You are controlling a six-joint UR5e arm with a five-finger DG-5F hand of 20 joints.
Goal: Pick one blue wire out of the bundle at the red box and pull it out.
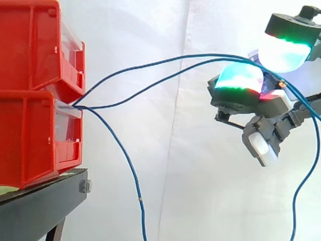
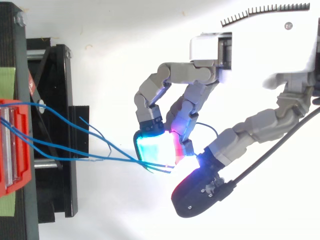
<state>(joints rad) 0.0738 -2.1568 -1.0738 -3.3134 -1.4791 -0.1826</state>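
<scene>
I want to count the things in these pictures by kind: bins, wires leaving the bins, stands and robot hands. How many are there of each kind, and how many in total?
red bins: 2
blue wires: 3
black stand: 1
hand: 1
Total: 7

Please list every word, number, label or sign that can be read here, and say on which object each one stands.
None: no text can be read in either view.
Red bins: walls plain, and the clear front panels look blank.
Hand and black stand: no lettering shows.
Blue wires pinched in the hand: too thin to show any marking.
</scene>
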